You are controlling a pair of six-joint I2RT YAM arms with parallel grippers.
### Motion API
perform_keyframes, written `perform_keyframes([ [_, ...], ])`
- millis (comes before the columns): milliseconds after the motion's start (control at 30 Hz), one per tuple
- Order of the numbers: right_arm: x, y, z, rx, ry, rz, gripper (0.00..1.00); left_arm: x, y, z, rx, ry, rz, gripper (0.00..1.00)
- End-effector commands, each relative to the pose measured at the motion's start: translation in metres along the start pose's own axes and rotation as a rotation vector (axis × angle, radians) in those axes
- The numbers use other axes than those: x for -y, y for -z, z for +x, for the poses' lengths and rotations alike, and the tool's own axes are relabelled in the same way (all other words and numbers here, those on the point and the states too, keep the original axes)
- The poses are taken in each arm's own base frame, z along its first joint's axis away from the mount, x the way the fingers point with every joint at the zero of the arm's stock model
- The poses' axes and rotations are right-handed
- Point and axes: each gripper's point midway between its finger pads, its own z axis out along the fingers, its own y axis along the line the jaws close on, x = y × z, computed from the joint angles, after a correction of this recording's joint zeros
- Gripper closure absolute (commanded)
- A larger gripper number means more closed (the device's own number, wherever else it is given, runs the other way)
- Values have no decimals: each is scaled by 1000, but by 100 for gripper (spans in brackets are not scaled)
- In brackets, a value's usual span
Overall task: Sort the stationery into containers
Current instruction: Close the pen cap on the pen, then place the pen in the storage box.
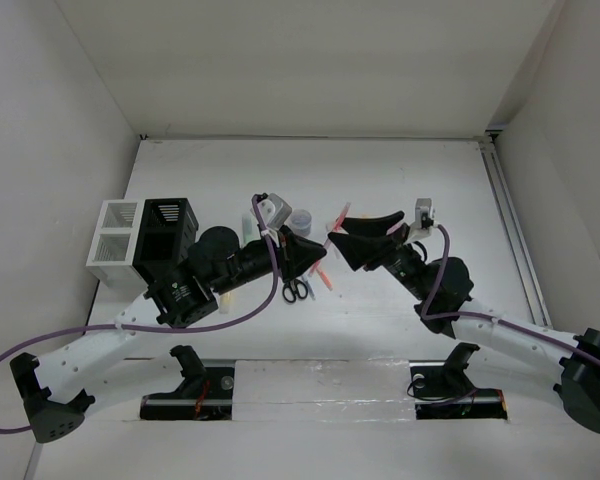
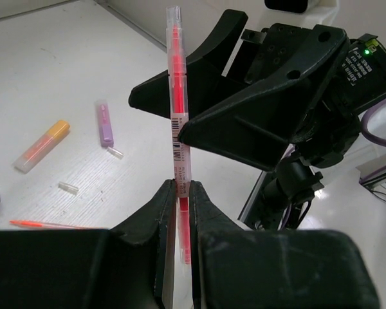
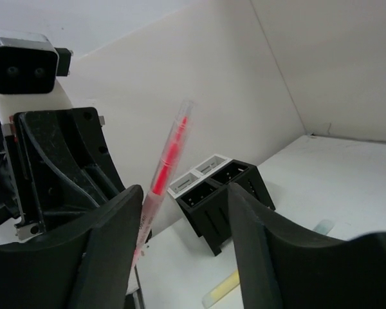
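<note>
Mid-air handover above tabletop (image 1: 400, 190). Upright red pen (image 2: 177, 96) clamped low on barrel in left end effector (image 2: 180, 188). Jaws of right end effector (image 3: 180, 206) apart, flanking pen, apparently off it. Withdraw right straight back without brushing pen; then carry to black container (image 1: 160, 252) beside white container (image 1: 108, 228). In the way below: scissors (image 1: 296, 290), orange highlighter (image 2: 42, 146), purple highlighter (image 2: 105, 123), loose on tabletop.

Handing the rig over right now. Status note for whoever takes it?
Left gripper: shut on the red pen, held upright.
Right gripper: open, that pen standing in its gap.
On table: scissors, orange highlighter, purple highlighter, yellow highlighter.
Done: no item seen in the black box or white box; insides mostly hidden.
Left: box the pen, then the rest.
</note>
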Motion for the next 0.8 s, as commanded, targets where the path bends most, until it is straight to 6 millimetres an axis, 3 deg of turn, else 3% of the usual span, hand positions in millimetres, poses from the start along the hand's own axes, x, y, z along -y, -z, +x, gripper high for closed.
perform_keyframes([
  [0, 2, 3, 6, -24, 7, -4, 37, 17, 4, -33, 118, -27, 62, 100],
  [367, -13, 6, -6, 9, 14, -62, 11, -2, -7, -23, 92, -7, -30, 100],
  [500, -25, 9, -20, 42, 22, -105, 8, -11, -8, -26, 101, -4, -81, 100],
  [567, -32, 14, -29, 66, 26, -120, 2, -15, -11, -21, 87, 6, -99, 100],
  [700, -34, 21, -37, 67, 55, -110, 0, -21, -13, -21, 93, 16, -139, 100],
  [767, -34, 24, -52, 97, 96, -90, 0, -27, -12, -26, 118, 17, -177, 100],
])
